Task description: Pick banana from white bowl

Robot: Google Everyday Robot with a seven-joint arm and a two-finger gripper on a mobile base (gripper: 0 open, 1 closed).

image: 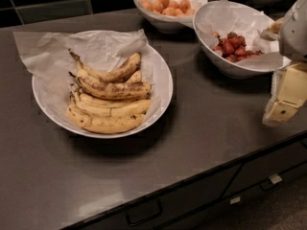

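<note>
The banana (115, 90) I'm after is the heavily blotched one with the dark stem. It lies across the middle of the white bowl (166, 96), stem toward the bowl's left side, wedged into the pile. A more curved banana (115, 72) rests against it on the far side, and cleaner yellow bananas (108, 116) are stacked against it on the near side. They all touch, so my main worry is closing on two at once, or dragging a neighbour up by its stem.

The skin looks soft and overripe. I judge that a hard squeeze could split it, and a light one could let it slip.

The crumpled paper liner (43, 51) spills over the bowl's far rim and sits under the fruit. If I come in too deep I could pinch paper with the banana and pull the liner, or tip the shallow bowl.

The gripper (287, 98) hangs well to the right of the white bowl, over the counter top and just beside the bowl of strawberries (240, 67). It is wide open; it holds nothing that I can see. A low sweep leftward risks clipping that strawberry bowl, so I would want height first. The bowl of small orange fruits (168, 6) sits beyond the white bowl to its right, out of the likely path.
</note>
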